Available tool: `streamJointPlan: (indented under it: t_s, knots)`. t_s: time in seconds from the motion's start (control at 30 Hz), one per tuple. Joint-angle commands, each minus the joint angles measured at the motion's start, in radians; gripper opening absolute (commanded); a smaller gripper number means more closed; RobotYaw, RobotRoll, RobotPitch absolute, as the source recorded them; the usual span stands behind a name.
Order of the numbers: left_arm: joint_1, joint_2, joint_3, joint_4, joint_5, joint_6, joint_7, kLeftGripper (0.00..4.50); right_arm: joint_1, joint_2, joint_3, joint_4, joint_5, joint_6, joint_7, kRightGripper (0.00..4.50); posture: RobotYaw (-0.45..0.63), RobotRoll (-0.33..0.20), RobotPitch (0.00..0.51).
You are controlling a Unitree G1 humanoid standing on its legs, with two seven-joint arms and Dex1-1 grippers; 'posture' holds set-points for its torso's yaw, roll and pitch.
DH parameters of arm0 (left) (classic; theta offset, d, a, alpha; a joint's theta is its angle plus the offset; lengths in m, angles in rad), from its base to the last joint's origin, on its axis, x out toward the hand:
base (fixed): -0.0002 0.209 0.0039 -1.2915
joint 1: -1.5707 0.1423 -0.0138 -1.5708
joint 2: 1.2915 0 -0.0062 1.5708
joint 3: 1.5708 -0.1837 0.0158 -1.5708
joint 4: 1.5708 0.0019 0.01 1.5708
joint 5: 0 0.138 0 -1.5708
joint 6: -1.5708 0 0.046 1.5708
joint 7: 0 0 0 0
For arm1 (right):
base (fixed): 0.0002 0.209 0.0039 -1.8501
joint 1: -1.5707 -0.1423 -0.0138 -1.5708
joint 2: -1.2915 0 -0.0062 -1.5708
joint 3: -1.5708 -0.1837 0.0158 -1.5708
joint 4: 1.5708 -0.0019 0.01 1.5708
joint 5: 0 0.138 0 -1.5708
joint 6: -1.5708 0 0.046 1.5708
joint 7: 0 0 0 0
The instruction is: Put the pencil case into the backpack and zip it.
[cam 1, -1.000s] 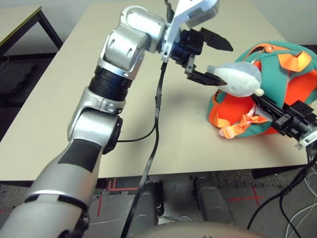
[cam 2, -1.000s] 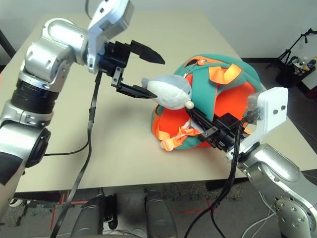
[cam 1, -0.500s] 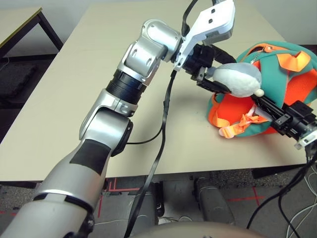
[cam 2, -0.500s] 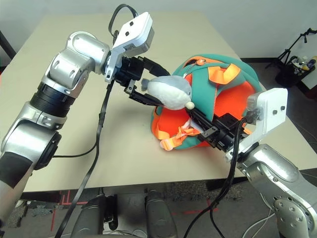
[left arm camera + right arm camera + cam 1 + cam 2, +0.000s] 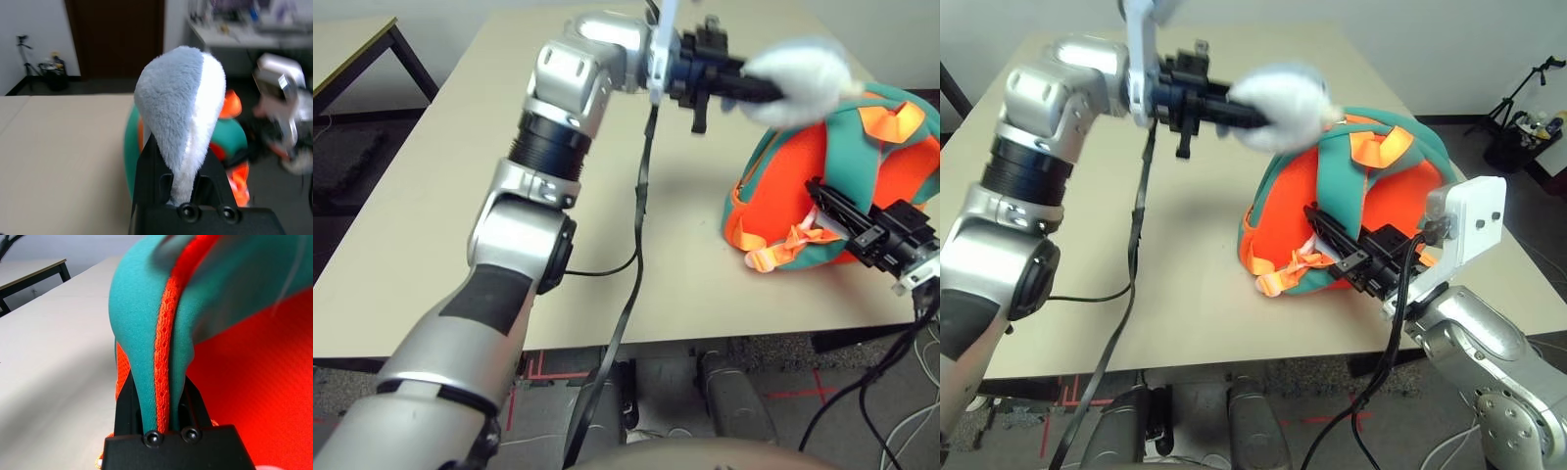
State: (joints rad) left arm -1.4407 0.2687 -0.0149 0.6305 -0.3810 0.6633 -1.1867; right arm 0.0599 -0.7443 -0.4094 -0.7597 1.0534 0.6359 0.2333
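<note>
Teal backpack; strap pinched in right tool; plush in left tool

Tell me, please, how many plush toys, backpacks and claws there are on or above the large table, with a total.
Plush toy: 1, grey and white, held in the left claw
Backpack: 1, teal and orange
Claws: 2, the left one and the right one, which is shut on a teal strap
Total: 4
</note>
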Motion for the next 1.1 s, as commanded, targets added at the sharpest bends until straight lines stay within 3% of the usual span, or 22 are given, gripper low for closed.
streamJointPlan:
  t_s: [0.03, 0.2, 0.37, 0.5, 0.73, 1.1]
  knots:
    - [-0.01, 0.041, 0.08, 0.025, -0.049, 0.089, 0.06, 0.2, 0.005, 0.01, 0.015, -0.02, -0.005, 0.003, 0.002, 0.19, -0.23, 0.0, 0.103]
    - [0.024, 0.064, 0.117, 0.035, -0.083, 0.183, 0.116, 0.2, 0.01, 0.024, 0.019, -0.026, -0.013, 0.004, -0.001, 0.19, -0.23, 0.0, 0.107]
    - [0.097, 0.052, 0.208, 0.005, -0.183, 0.317, 0.203, 0.2, 0.008, 0.039, 0.028, -0.027, -0.023, 0.003, -0.005, 0.19, -0.23, 0.0, 0.111]
    - [0.175, 0.022, 0.283, -0.086, -0.298, 0.457, 0.276, 0.2, 0.01, 0.049, 0.034, -0.027, -0.03, 0.002, -0.006, 0.19, -0.23, 0.0, 0.114]
    - [0.373, -0.012, 0.295, -0.329, -0.415, 0.617, 0.385, 0.2, 0.01, 0.061, 0.037, -0.028, -0.039, 0.004, -0.004, 0.19, -0.24, 0.0, 0.12]
    - [0.529, -0.018, 0.265, -0.384, -0.404, 0.608, 0.504, 0.2, 0.004, 0.071, 0.048, -0.03, -0.05, 0.004, -0.01, 0.19, -0.24, 0.0, 0.121]
